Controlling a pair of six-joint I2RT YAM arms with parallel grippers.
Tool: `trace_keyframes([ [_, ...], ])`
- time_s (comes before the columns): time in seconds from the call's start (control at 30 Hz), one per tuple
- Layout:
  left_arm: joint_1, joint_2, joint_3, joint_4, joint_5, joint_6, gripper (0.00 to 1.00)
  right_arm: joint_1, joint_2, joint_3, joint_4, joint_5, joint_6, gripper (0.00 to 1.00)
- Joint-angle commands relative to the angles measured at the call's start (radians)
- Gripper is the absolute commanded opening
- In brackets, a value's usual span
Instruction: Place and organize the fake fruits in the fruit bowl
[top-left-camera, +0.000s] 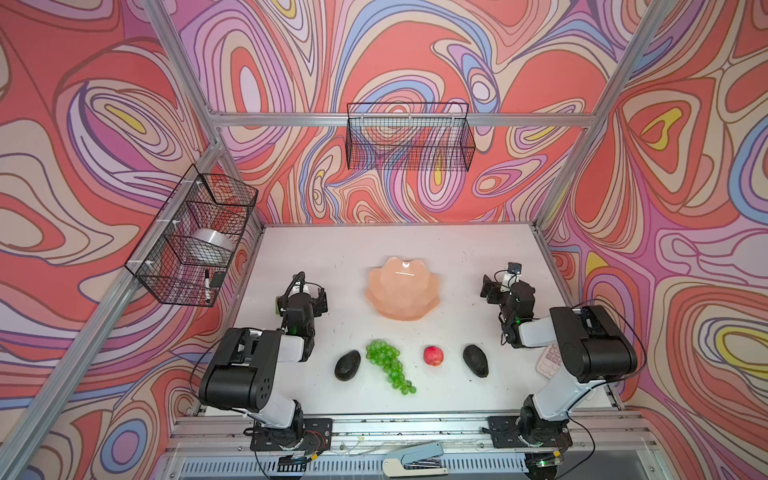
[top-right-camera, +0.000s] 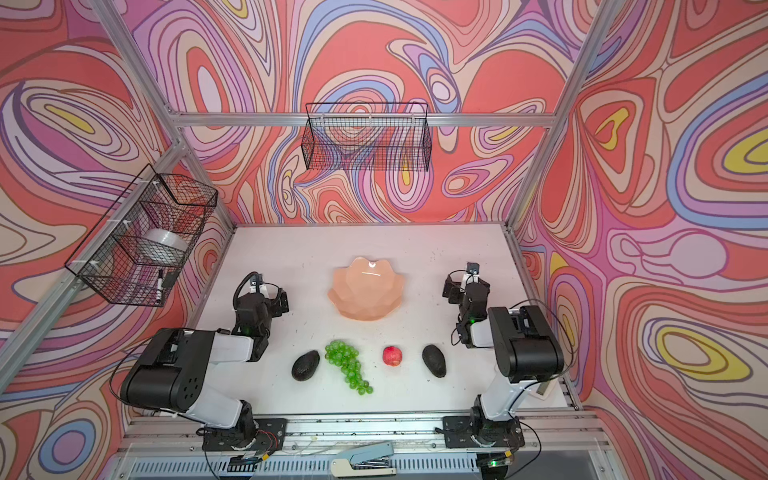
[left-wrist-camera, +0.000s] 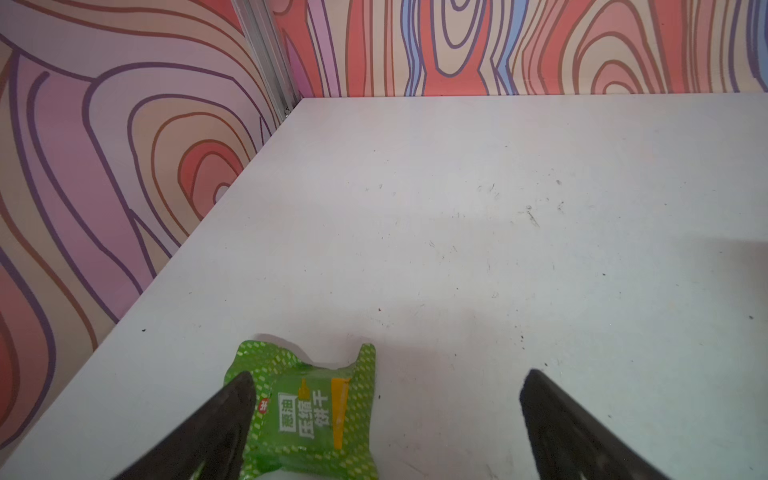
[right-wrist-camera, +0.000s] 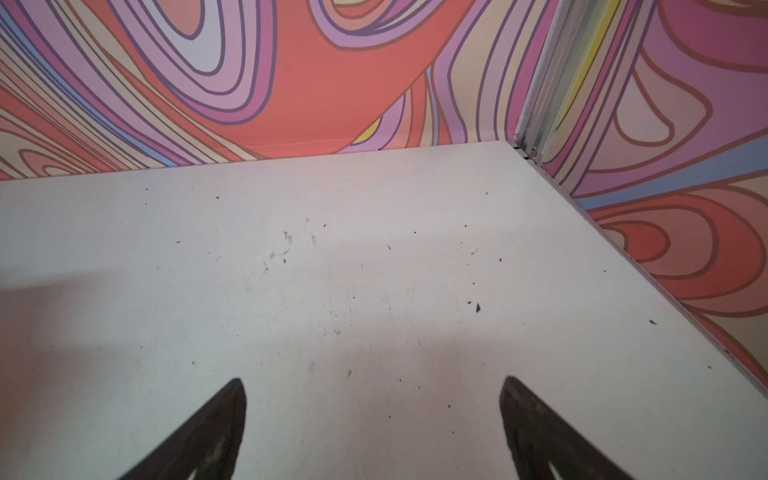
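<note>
Left end effector (left-wrist-camera: 388, 376) and right end effector (right-wrist-camera: 372, 381) both released, gripping nothing.
The left hung above a green packet (left-wrist-camera: 307, 411), the right above bare counter (right-wrist-camera: 374, 270). Between the arms sat the fruit bowl (top-left-camera: 402, 291). Nearer their bases lay a row: left avocado (top-left-camera: 348, 365), grapes (top-left-camera: 388, 370), apple (top-left-camera: 433, 356), right avocado (top-left-camera: 476, 360). The grapes' long axis ran diagonally, tapering away from the bowl; both avocados lay slanted.
</note>
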Motion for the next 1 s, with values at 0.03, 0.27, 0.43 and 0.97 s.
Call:
trace_keyframes([
  [0.03,0.006,0.003,0.006,0.035,-0.001,0.008,1.0,-0.002,0.005,0.007,-0.004,-0.005,-0.006,0.98],
  [0.27,0.006,0.004,0.006,0.036,-0.001,0.009,1.0,-0.002,0.006,0.009,-0.011,-0.008,-0.002,0.99],
  [0.43,0.006,0.004,0.006,0.035,-0.001,0.009,1.0,-0.001,0.005,0.01,-0.012,-0.009,-0.003,0.98],
  [0.97,0.006,0.005,0.011,0.027,0.001,0.006,1.0,-0.002,0.005,0.011,-0.012,-0.009,-0.003,0.98],
])
